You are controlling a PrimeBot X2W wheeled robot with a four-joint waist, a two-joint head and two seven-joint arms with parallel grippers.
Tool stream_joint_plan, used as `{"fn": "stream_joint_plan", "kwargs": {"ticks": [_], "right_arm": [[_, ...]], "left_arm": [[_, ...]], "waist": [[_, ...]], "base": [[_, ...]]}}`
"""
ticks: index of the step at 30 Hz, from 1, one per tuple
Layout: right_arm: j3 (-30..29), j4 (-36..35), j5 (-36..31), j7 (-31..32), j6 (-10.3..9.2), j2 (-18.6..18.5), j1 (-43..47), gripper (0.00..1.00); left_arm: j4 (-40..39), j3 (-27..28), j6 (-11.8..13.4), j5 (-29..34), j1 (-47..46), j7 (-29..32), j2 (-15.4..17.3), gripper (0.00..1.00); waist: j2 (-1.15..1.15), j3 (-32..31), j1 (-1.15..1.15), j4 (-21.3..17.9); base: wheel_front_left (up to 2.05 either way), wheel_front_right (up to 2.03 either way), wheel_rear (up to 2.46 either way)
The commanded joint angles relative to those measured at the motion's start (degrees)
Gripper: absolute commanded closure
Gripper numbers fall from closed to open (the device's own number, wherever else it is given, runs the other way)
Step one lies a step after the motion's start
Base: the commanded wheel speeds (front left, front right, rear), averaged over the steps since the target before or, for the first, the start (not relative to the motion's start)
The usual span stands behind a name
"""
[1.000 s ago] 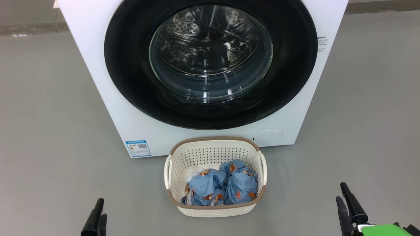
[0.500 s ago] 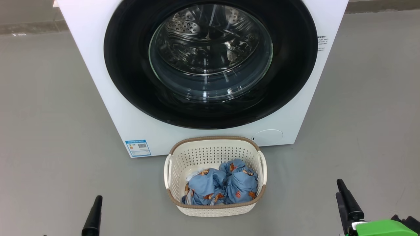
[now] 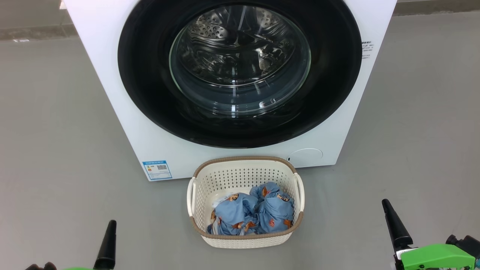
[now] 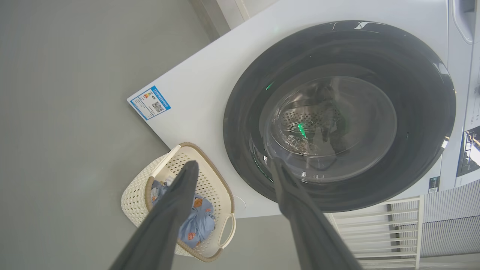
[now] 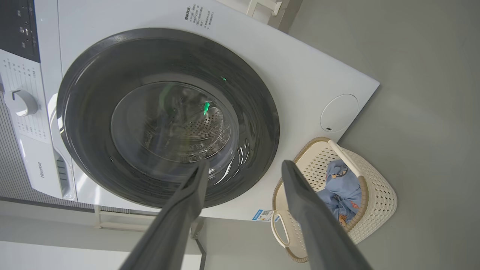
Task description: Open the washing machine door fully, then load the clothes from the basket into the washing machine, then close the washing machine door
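Edged slightly forward, the right gripper (image 5: 244, 165) and left gripper (image 4: 233, 165) both gape empty, with the basket (image 3: 245, 159) of clothes (image 3: 255, 213) ahead between them.

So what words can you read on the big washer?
"Hisense": on the white control panel of the washing machine.
Text on the blue label sticker: too small to read.
The grey print on its upper corner: too small to read.
Markings around the dial: too blurred to read.
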Motion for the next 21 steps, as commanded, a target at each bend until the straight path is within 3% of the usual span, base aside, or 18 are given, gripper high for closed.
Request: {"fn": "stream_joint_plan", "kwargs": {"ticks": [1,11,21], "right_arm": [[1.22,-1.29,-1.83,-0.80,0.04,-1.38,-2.77,0.00],[3.20,-1.15,-6.20,-2.34,0.05,-2.74,-3.41,0.00],[4.67,-0.59,-12.78,-4.07,0.06,-4.43,-4.25,0.00]], "left_arm": [[-1.93,0.66,-0.35,2.21,-2.28,-0.87,1.26,0.00],[-2.62,0.10,-0.38,8.59,-2.34,-2.38,2.00,0.00],[-3.30,-0.67,-0.43,18.90,-2.23,-4.06,2.97,0.00]], "waist": [[0.00,-0.04,-0.01,-0.02],[0.00,-0.15,-0.01,-0.13],[0.00,-0.27,-0.01,-0.28]], "base": [[0.00,0.00,0.00],[0.00,0.00,0.00],[0.00,0.00,0.00]]}}
